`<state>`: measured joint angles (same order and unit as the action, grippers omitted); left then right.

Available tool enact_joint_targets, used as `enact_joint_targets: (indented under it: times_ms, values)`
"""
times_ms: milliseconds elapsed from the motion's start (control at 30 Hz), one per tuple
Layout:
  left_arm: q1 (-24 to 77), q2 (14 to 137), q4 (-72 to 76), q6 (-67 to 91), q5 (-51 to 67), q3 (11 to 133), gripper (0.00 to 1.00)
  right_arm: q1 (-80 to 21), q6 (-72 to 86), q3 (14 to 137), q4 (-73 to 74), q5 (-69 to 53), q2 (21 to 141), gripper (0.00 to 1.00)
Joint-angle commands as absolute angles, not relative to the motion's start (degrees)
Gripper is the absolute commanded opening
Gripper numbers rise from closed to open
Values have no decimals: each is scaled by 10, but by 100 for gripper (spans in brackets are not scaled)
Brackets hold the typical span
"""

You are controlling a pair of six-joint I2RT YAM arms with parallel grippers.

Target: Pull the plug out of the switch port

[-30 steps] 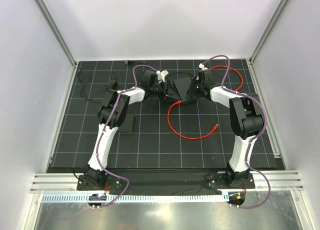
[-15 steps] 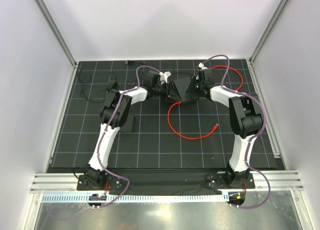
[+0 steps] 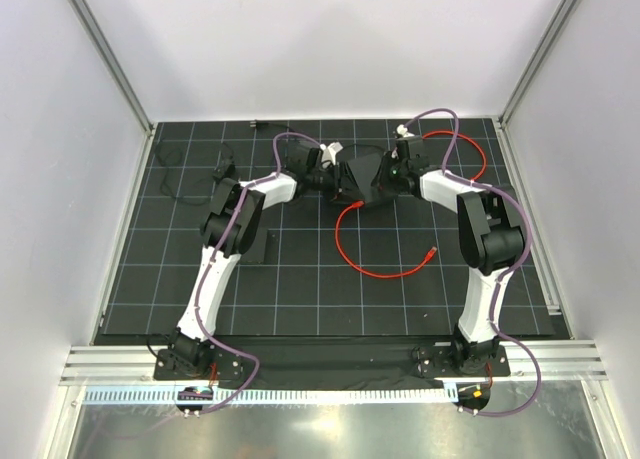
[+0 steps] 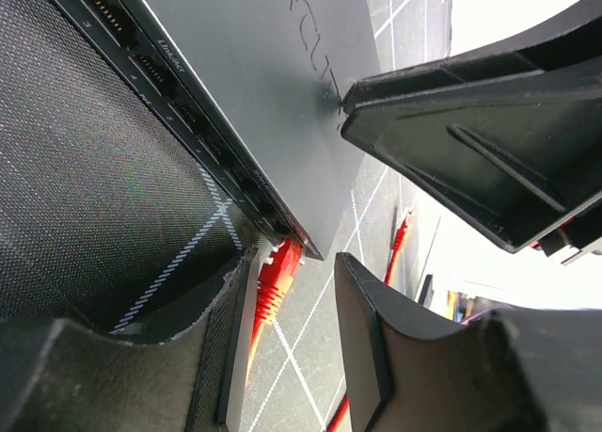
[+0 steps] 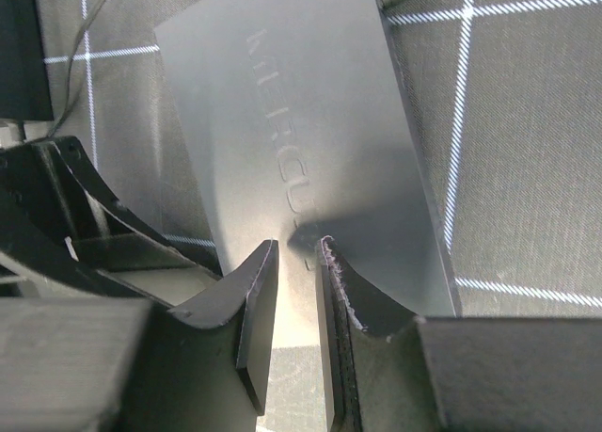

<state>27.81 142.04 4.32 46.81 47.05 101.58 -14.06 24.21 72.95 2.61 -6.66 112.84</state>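
The black switch point(image 3: 360, 171) lies at the back middle of the mat. Its port row and top face point(image 4: 245, 65) fill the left wrist view. The red plug point(image 4: 277, 280) sits in the end port, and its red cable point(image 3: 345, 247) loops forward to a loose end point(image 3: 431, 251). My left gripper point(image 4: 293, 347) is open. The plug lies between its fingers, close against the left finger point(image 4: 212, 357) and apart from the right one. My right gripper point(image 5: 296, 291) stands narrowly open, its fingertips point(image 5: 329, 263) resting on the switch's top face point(image 5: 310, 121), with nothing between them.
A thin black cable point(image 3: 190, 174) lies at the back left of the gridded mat. A flat black plate point(image 3: 255, 247) sits beside the left arm. Grey walls and metal rails close in the mat on three sides.
My left gripper has shifted a little to the right, closer to the switch's port side, and its jaws have narrowed slightly. The right gripper has stayed on the switch.
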Motion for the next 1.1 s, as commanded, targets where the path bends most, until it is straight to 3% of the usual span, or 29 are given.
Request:
enact_joint_targets:
  times_ms: [0,200,533,800,967,1067]
  values:
    - [287,1415,-25,433,430,1019,43,-139,243,751,40,-69,1148,30]
    - [287,1431,-40,459,438,1022,31,-139,243,750,42,-68,1146,30]
    - [293,1407,-75,427,367,1017,35,-139,244,751,43,-69,1150,30]
    - [311,1433,-170,388,335,1080,34,-139,244,751,43,-67,1148,30]
    - [312,1438,-175,391,332,1084,24,-139,243,751,45,-66,1148,30]
    - [312,1441,-171,396,337,1084,12,-140,246,751,44,-67,1148,30]
